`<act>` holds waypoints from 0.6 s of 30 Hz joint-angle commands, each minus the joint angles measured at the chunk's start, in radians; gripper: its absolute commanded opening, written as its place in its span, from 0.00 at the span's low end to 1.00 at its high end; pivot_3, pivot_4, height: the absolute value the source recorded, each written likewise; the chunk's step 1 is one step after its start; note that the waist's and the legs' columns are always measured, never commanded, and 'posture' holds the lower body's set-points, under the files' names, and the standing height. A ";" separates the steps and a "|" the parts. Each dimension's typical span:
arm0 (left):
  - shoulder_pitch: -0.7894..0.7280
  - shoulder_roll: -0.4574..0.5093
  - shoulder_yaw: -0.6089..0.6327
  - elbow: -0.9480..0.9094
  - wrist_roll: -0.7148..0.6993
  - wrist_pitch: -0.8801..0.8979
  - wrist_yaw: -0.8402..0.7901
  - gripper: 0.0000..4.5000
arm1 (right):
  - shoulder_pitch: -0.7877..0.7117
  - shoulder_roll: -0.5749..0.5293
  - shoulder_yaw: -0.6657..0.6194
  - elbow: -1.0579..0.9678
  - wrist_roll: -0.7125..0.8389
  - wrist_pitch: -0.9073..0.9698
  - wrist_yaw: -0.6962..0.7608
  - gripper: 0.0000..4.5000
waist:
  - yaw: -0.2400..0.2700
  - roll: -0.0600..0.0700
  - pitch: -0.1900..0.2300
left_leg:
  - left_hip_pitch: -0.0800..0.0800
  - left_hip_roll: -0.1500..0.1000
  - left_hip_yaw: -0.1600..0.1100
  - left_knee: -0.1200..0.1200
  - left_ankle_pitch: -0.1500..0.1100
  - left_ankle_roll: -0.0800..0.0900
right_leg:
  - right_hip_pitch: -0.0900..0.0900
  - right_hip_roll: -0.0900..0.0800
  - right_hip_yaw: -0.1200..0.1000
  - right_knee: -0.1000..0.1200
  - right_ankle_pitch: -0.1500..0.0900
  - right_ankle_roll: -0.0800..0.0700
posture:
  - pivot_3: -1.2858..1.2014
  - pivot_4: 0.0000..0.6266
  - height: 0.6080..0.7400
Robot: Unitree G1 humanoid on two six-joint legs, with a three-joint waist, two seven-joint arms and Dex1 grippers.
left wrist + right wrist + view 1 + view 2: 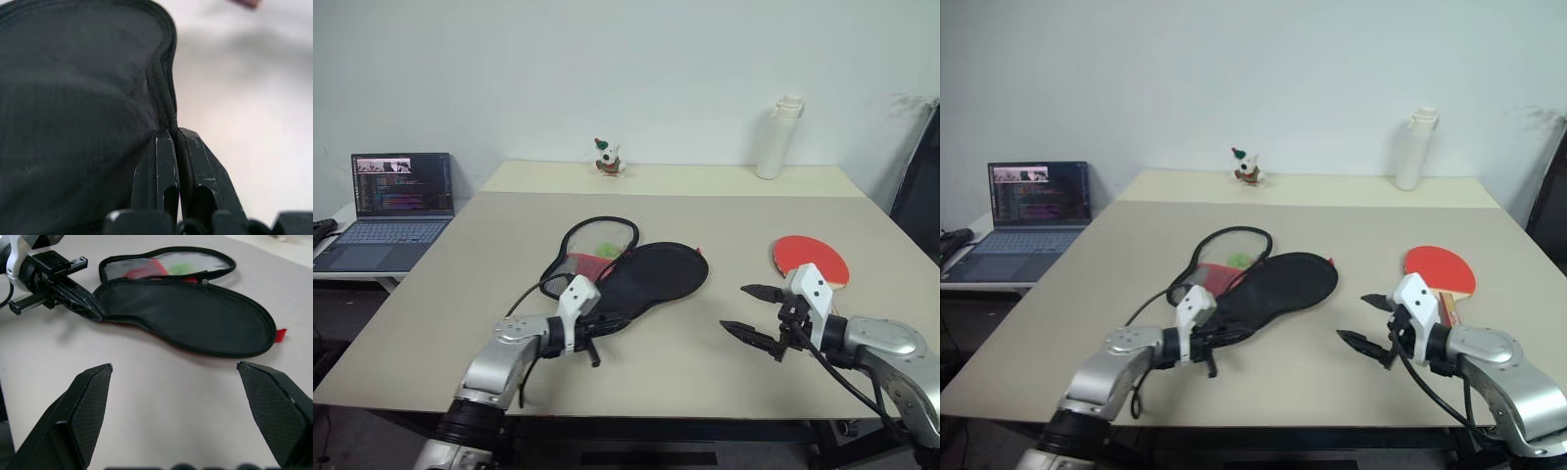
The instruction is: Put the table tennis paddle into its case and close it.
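Left gripper: fingers were pressed together on the black edging at the narrow handle end of the case, pinching the zip seam. Looked like a real pinch on the fabric in the left wrist view, though that view was too close to say how much was caught.

Right gripper: fingers were spread wide, holding nothing, hovering over bare table to the right of the case and just near-left of the paddle.

Case lay mid-table, unzipped and folded open: black face up on the near-right half, mesh half with black edging splayed to the far left, some red and green showing through the mesh. A small red tab stuck out at its far-right edge.

Table tennis paddle lay flat on the table, red face up, well apart from the case to the right; its handle pointed toward the near side, partly behind the right wrist.

Far edge: small figurine and white bottle. Open laptop on a side desk to the left.
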 commanded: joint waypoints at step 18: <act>-0.086 -0.151 -0.099 0.021 0.015 0.005 0.091 0.87 | -0.021 -0.009 -0.054 0.018 0.039 0.056 -0.043 1.00 | -0.007 0.000 0.000 | 0.002 -0.001 0.005 -0.001 0.000 0.000 | 0.000 0.005 0.007 -0.001 0.001 0.001 | 0.52 0.24 1.00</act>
